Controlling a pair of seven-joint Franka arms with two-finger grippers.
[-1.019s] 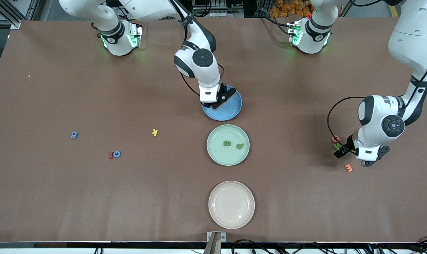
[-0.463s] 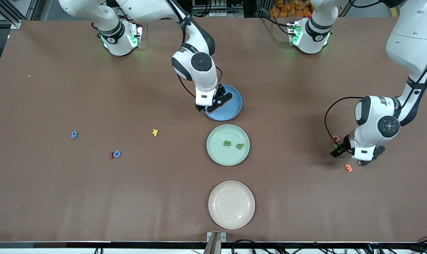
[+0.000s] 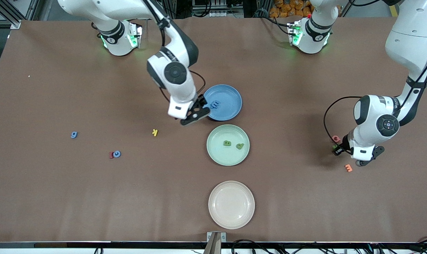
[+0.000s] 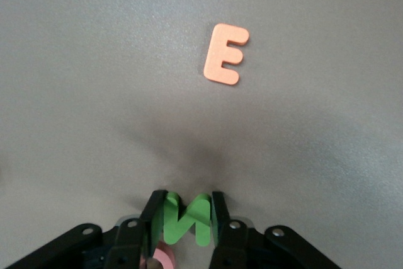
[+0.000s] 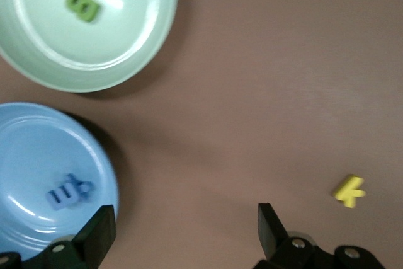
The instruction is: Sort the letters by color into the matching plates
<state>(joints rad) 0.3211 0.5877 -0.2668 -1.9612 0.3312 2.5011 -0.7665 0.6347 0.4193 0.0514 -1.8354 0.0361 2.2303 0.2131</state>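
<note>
now my left hand [image 4: 184,218] sits low on the worktop [image 3: 58,197] at the left arm's end, its fingers clamped on a bright green letter [image 4: 184,216], a flat foam n-shape lying face up between the pads. a pink letter [image 3: 336,138] lies touching it, and an orange e [image 4: 225,53] lies flat near it, at about five o'clock of my left hand in the front view.

my right hand [image 3: 196,113] hangs with fingers spread wide and nothing in them, over the bare worktop just beside the blue plate [image 3: 231,111], at the plate's eight o'clock. that plate holds blue letters [image 3: 215,104], small and a shade darker than the dish; i cannot tell how many. the mint green plate [image 3: 217,155], nearer the front camera, holds two darker olive-green letters [image 3: 233,144] side by side.

toward the right arm's end lie a yellow letter [image 3: 155,132], a blue g [image 3: 74,134], and another blue letter [image 3: 117,153] touching a red one [image 3: 111,155]. a cream plate [image 3: 231,220] sits nearest the front camera.
</note>
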